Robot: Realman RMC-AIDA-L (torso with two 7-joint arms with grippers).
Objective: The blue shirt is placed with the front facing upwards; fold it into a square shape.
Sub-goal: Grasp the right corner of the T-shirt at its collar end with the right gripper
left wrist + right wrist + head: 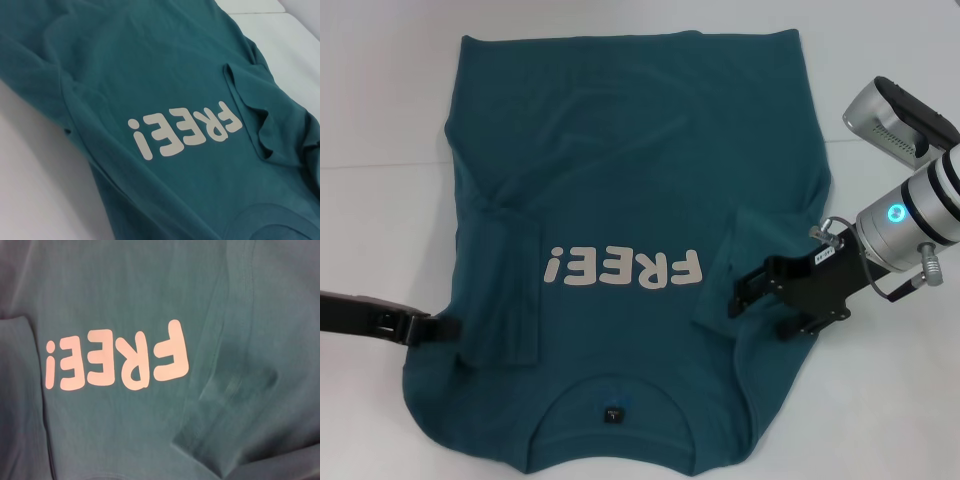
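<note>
The blue shirt [620,170] lies flat on the white table, front up, with its white "FREE!" lettering [623,270] across the chest and its collar [610,395] at the near edge. Both short sleeves are folded inward onto the body, the left sleeve [500,290] and the right sleeve [725,255]. My left gripper [440,328] rests low at the shirt's left edge, beside the folded sleeve. My right gripper [760,312] hovers open over the right sleeve fold, holding nothing. The wrist views show the shirt [150,65] [125,290] and lettering, without fingers.
The white table [380,100] surrounds the shirt on the left, the right and the far side. The shirt's hem lies at the far side. My right arm's silver wrist [910,215] reaches in from the right, above bare table.
</note>
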